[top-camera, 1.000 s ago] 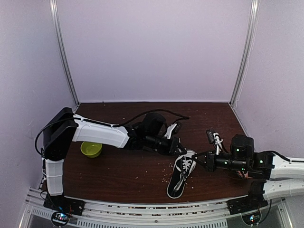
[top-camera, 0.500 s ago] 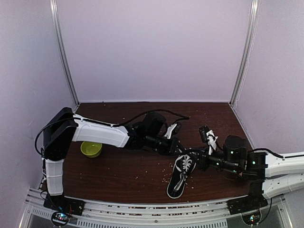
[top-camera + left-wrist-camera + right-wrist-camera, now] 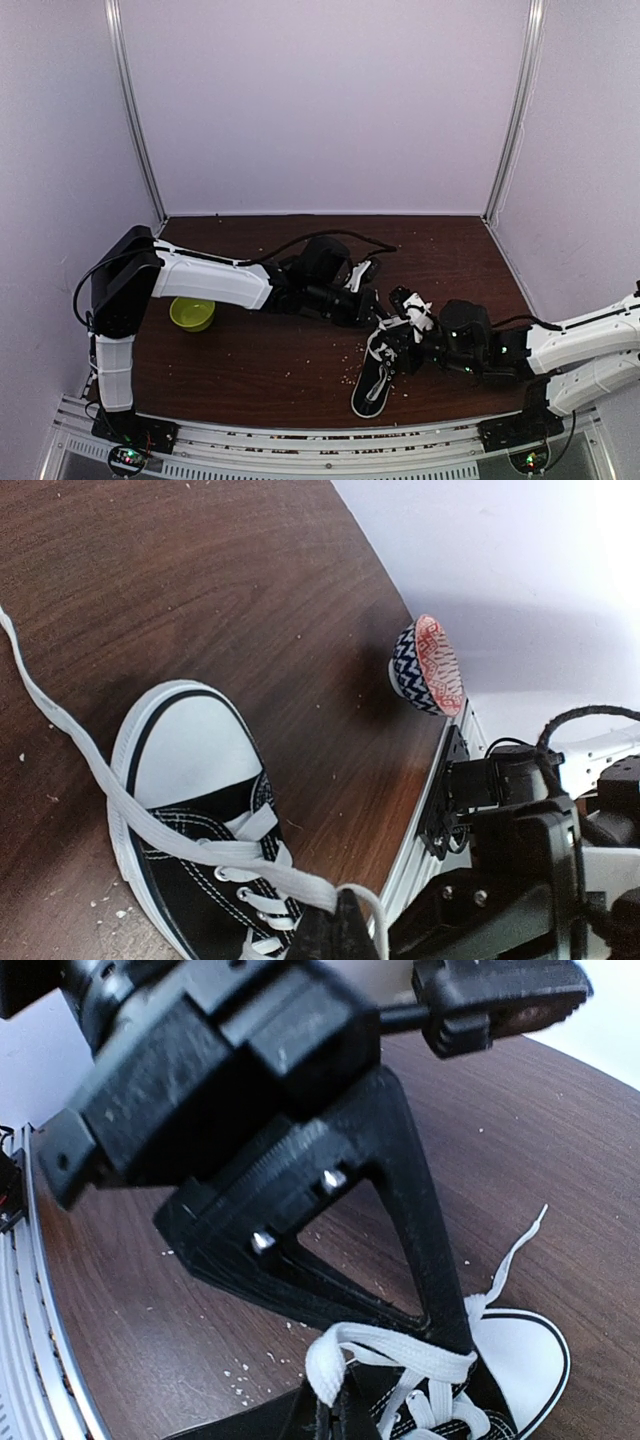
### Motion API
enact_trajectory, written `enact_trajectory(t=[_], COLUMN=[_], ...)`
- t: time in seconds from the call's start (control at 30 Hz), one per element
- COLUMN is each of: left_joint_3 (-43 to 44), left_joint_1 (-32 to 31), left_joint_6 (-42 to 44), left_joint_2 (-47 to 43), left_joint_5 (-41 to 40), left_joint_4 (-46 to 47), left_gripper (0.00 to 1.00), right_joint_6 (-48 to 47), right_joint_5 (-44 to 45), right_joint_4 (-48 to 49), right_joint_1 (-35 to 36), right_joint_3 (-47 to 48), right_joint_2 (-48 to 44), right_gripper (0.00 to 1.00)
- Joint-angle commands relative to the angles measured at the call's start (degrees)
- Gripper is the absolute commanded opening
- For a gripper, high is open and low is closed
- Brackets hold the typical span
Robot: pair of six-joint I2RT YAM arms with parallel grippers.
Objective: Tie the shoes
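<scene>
White laces (image 3: 75, 745) of black sneaker (image 3: 190, 755) mid-knot, we judge; left gripper (image 3: 340, 928) and right gripper (image 3: 325, 1415) each pinch laces. Next we need ends crossed, pulled taut.

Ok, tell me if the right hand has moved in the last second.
Yes. The right hand has slid left, away from the right corner post and up to the sneaker.
</scene>
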Motion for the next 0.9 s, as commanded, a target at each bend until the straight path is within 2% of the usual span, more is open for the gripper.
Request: enact_trajectory(t=[0.0,0.3,0.5,0.63,0.87], left_joint_3=[1.7,1.6,1.0,0.2,-2.0], left_joint_1=[0.5,0.5,0.4,0.3,0.6], left_joint_6=[-0.2,-0.3,-0.9,-1.2,-0.6], left_joint_2=[-0.3,-1.0,-1.3,-1.8,-2.2], left_joint_5=[-0.4,-0.4,0.7,1.4,1.3], left_joint_4=[0.7,0.4,0.3,0.3,-1.3], left_gripper=[0.0,0.0,0.0,0.0,0.0], right_joint_6=[0.4,2.8,5.2,5.1,6.0], right_joint_5=[5.1,17.8,26.2,26.2,20.2], right_joint_4=[0.0,-7.1,-6.2,-1.7,6.1], right_joint_1=[1.2,2.7,3.0,2.9,1.8], right_joint_3=[-0.3,4.8,8.5,9.6,7.4], right_joint_2=[3.3,10.7,15.8,18.5,19.9], right_gripper=[0.0,0.0,0.0,0.0,0.0])
